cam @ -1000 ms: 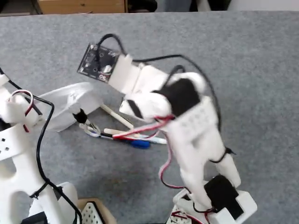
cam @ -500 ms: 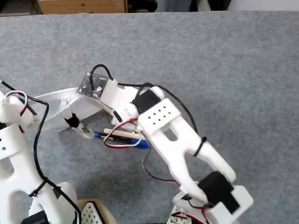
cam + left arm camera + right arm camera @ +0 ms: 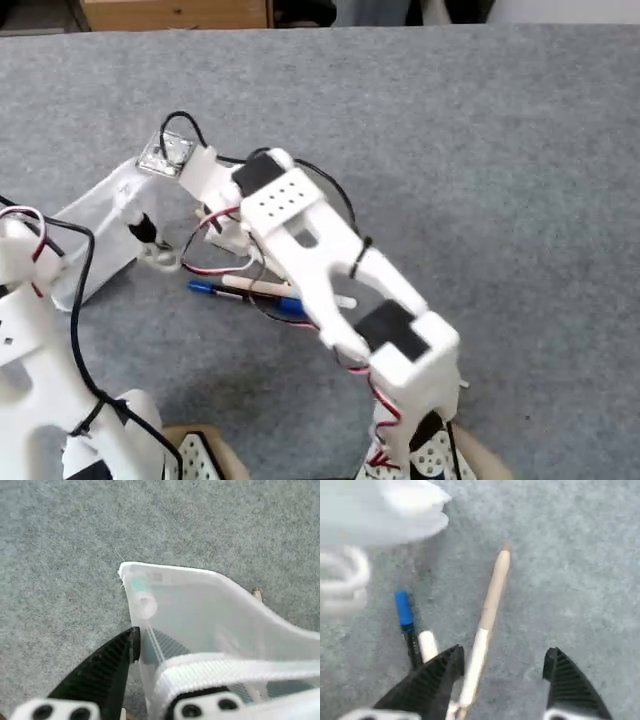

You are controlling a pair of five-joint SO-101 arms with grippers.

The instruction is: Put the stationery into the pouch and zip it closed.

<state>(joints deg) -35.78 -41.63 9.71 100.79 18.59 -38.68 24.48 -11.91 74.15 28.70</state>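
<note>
Right arm (image 3: 300,230) has swung toward 8 o'clock and dropped low over the last second, and the pouch (image 3: 210,610) has slid toward 9 o'clock. Count: one translucent pouch, three writing items, two arms. Items lie on the table (image 3: 480,150) at about 3 o'clock of the pouch: one wooden pencil (image 3: 492,597), one blue-capped pen (image 3: 404,611) and one white pen (image 3: 427,645), bunched side by side. Right gripper (image 3: 505,654) hangs released, jaws spread, with the pencil between them but not touching. Left gripper (image 3: 150,665) is clenched on the pouch's edge. A small marking near the pouch corner is too blurred to read. Grey table surface runs on toward 1–3 o'clock; its far edge is at 12 o'clock.
</note>
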